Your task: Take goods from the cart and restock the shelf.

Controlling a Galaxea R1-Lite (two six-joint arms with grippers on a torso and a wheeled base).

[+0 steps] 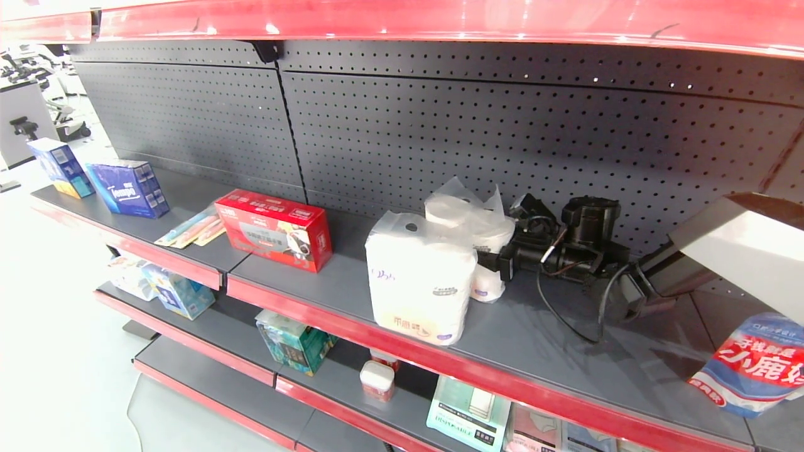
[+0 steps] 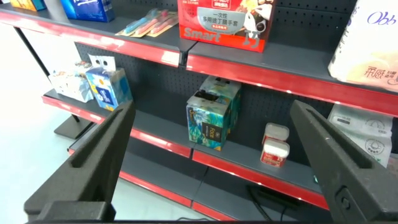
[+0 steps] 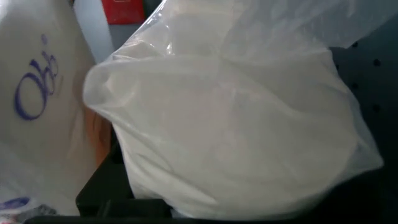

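right gripper (image 1: 500, 266) clamped on soft plastic-wrapped paper roll (image 1: 468, 221); roll on flat grey metal shelf (image 1: 565, 351), just behind blocky white tissue pack (image 1: 419, 282) | left gripper (image 2: 211, 109) spread wide, holding nothing, facing lower shelves (image 2: 236, 163)

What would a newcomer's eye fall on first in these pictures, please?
Probably the white toilet paper pack at the front of the shelf, with the right pincer against a bagged roll bundle just behind it. Next, the red box to its left, and the left pincer open before the lower shelves.
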